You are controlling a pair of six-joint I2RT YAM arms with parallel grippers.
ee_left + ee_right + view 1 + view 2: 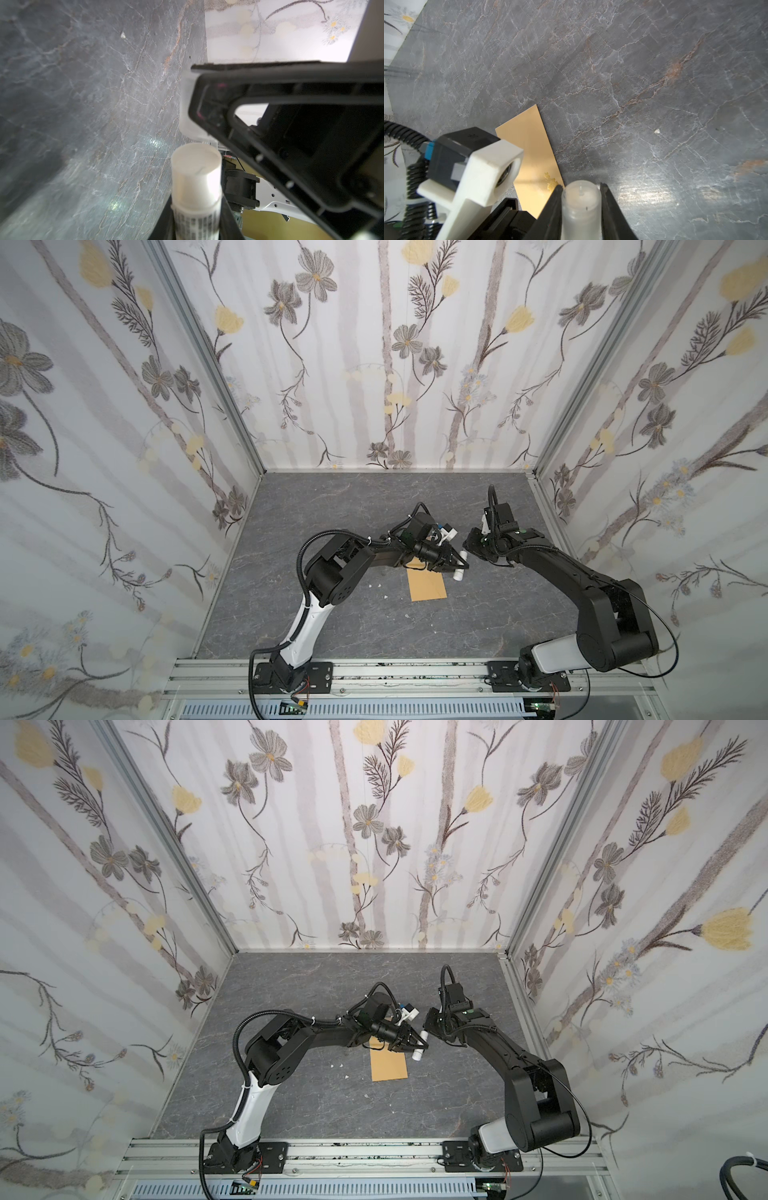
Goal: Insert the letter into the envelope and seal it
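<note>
Kraft envelope (pixel 427 587) lies flat mid-worktop (pixel 353 614), long axis running near-to-far, the end with the flower sticker (pixel 551 180) pointing far. Above that end, left gripper (pixel 454 562) clamps a white tube (pixel 196 187); just beyond, right gripper (pixel 581 188) pinches a frosted cap (pixel 580 201).

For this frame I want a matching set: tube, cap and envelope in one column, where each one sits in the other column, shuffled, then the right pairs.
Things:
1. white tube
2. frosted cap
3. envelope

Places:
A. lying flat on the table
B. clamped in the right gripper
C. clamped in the left gripper

Pairs: 1-C, 2-B, 3-A.
</note>
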